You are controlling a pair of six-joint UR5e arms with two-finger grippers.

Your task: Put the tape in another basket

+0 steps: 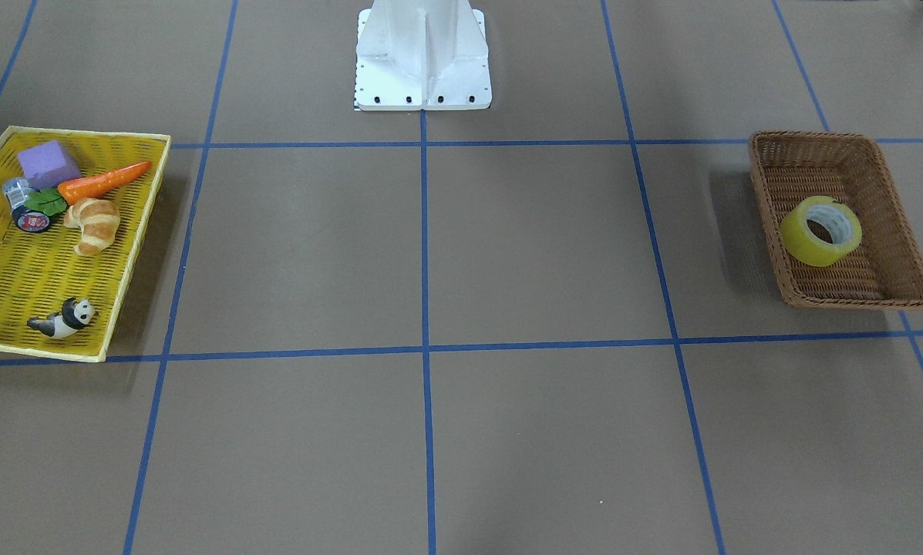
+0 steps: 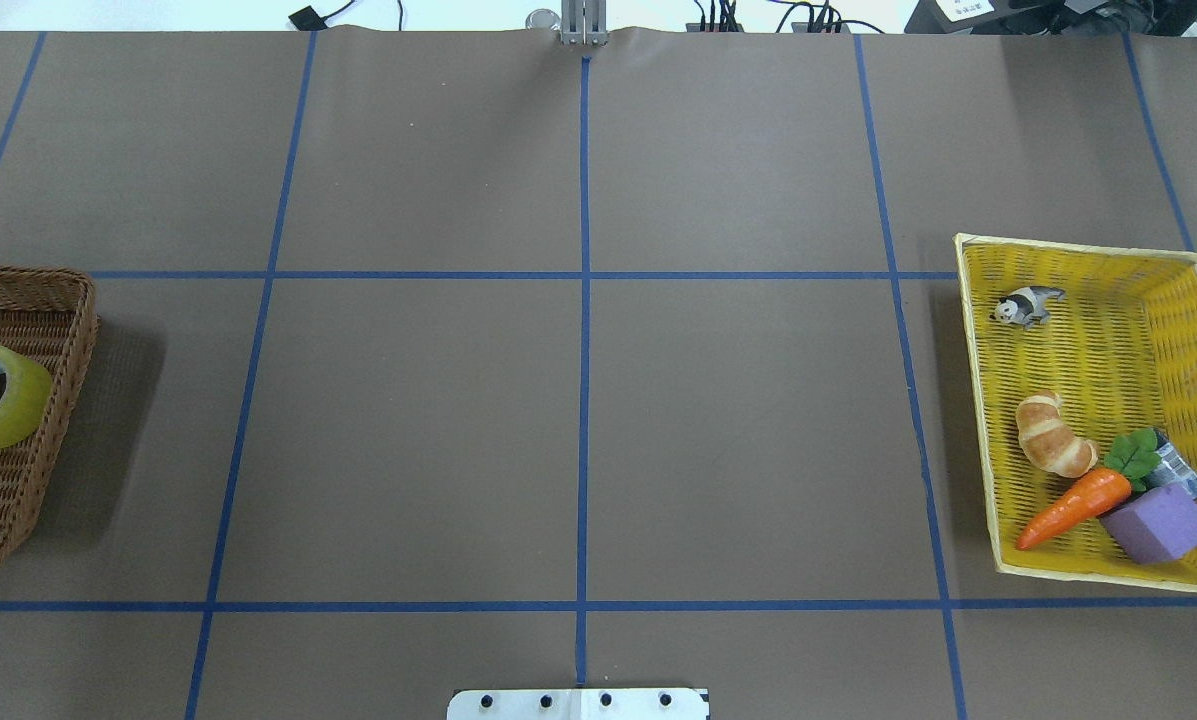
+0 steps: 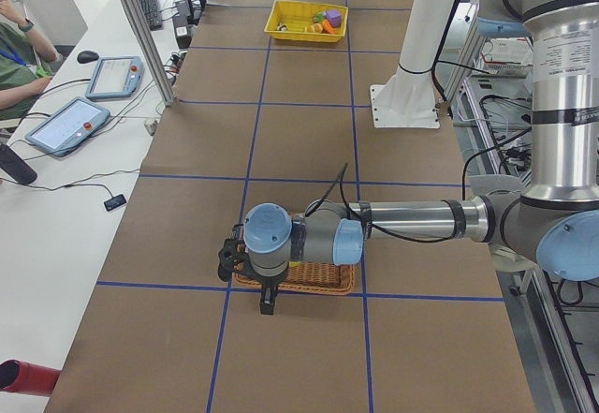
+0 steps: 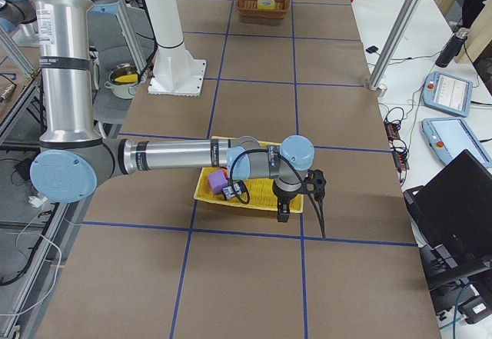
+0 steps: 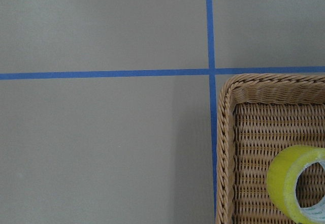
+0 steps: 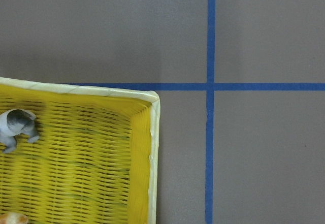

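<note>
The yellow tape roll (image 1: 796,235) lies inside the brown wicker basket (image 1: 769,223), flat on its floor. It also shows in the overhead view (image 2: 18,415) and in the left wrist view (image 5: 282,181). My left gripper (image 3: 267,302) hangs above the wicker basket's (image 3: 318,277) outer end and shows only in the exterior left view; I cannot tell whether it is open or shut. My right gripper (image 4: 282,214) hangs over the yellow plastic basket's (image 4: 254,193) edge and shows only in the exterior right view; I cannot tell its state either.
The yellow plastic basket (image 1: 45,270) holds a purple block (image 1: 48,163), a carrot (image 1: 102,182), a croissant (image 1: 95,223), a small dark cylinder with a red label (image 1: 31,218) and a panda figure (image 1: 66,317). The white robot base (image 1: 422,62) stands at mid table.
</note>
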